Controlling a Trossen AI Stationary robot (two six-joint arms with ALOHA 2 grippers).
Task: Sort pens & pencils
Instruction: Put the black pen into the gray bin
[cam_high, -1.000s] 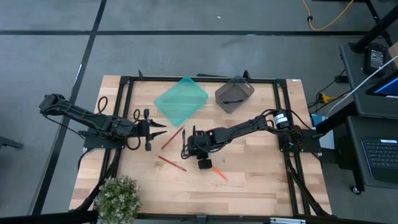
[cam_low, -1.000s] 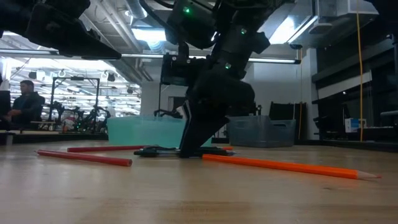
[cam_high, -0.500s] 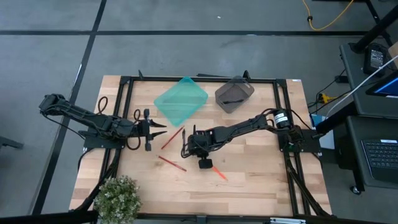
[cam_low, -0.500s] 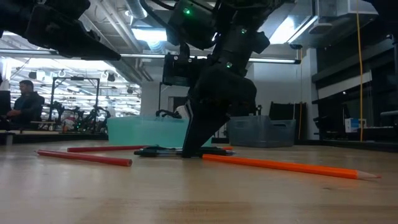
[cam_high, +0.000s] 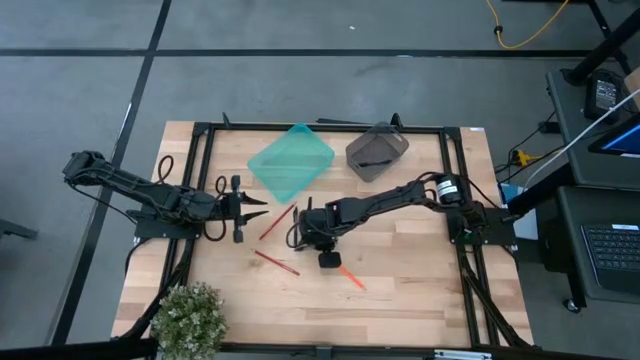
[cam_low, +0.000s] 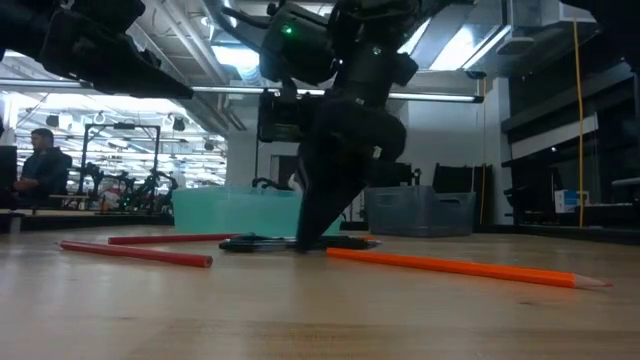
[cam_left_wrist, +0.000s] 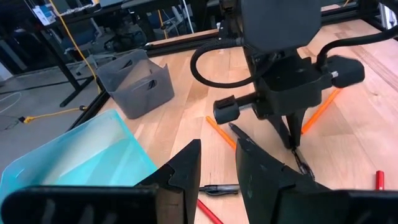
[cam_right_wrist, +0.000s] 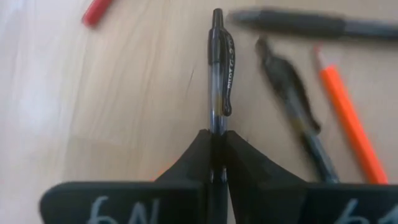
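Spanning the middle of the high view, the table (cam_high: 420, 270) carries a teal bin (cam_high: 290, 162) and a grey bin (cam_high: 377, 151) at its upper edge, with the left gripper (cam_high: 252, 207) waiting left of centre, jaws spread. The right gripper (cam_right_wrist: 217, 155) has shifted slightly up-left since a second ago, its jaws now pinching one of the pens (cam_right_wrist: 219, 68) at table level, centre frame. That suggests the grasp is made and lifting toward a bin comes next, while the pencils (cam_high: 277, 221) lie scattered around it.
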